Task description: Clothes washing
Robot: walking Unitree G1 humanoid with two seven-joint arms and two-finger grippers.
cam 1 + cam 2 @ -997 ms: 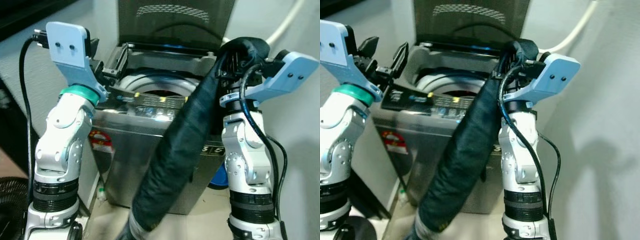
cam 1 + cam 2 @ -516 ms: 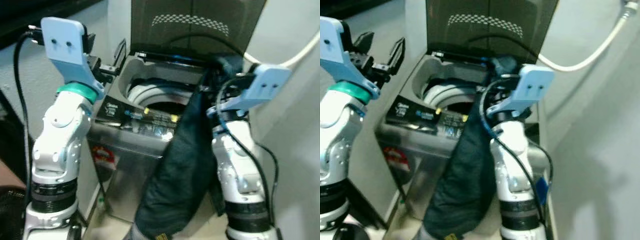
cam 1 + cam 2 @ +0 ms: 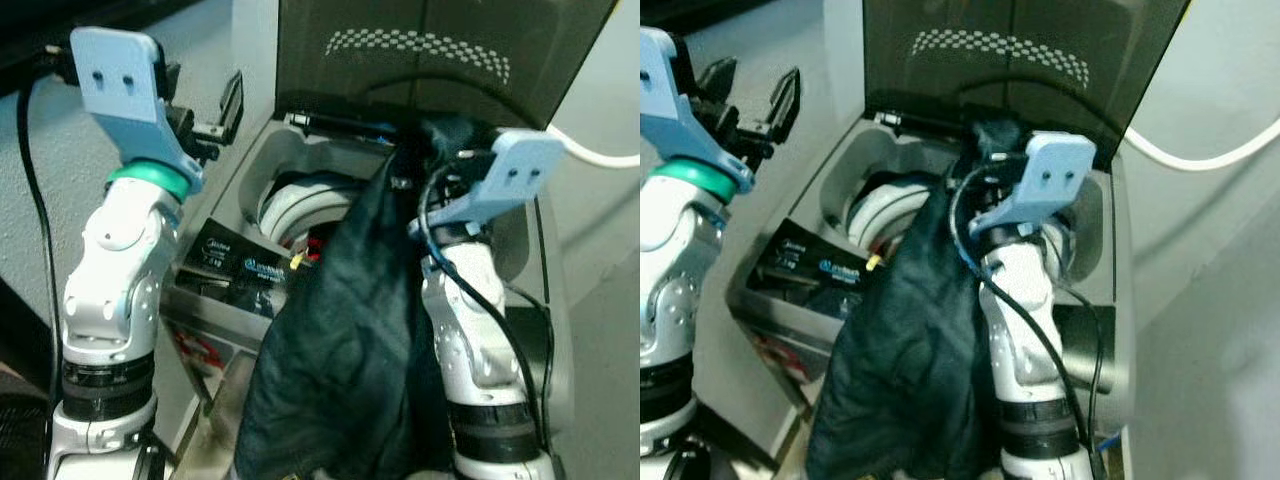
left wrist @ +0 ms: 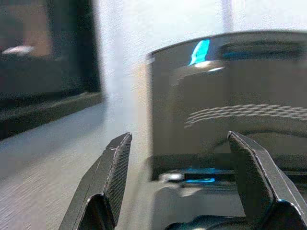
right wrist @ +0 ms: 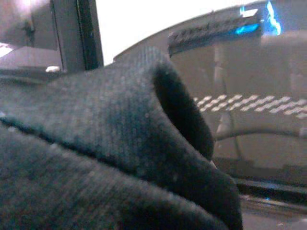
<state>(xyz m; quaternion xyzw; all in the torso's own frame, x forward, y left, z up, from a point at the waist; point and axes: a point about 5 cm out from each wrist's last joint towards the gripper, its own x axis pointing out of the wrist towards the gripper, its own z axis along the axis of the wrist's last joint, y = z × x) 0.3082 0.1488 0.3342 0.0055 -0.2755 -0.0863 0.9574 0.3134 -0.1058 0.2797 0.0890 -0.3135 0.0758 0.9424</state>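
A grey top-loading washing machine (image 3: 232, 268) stands before me with its dark lid (image 3: 440, 50) raised and the white drum rim (image 3: 290, 200) showing. My right gripper (image 3: 992, 140) is over the back of the tub, shut on a dark garment (image 3: 350, 340). The cloth drapes from the gripper across the opening and hangs down over the machine's front. It covers the right fingers, and its folds (image 5: 110, 158) lie close against the right wrist camera. My left gripper (image 3: 750, 92) is held high to the left of the machine, open and holding nothing (image 4: 180, 182).
A white hose (image 3: 600, 158) runs along the pale wall on the right. Another wall stands close on the machine's left, behind my left arm. The control panel (image 3: 250, 270) with its yellow buttons lies along the machine's front edge.
The view has come closer and now looks down into the tub. My right gripper has lowered the garment a little, and the cloth hangs wider. The left gripper stays raised and open.
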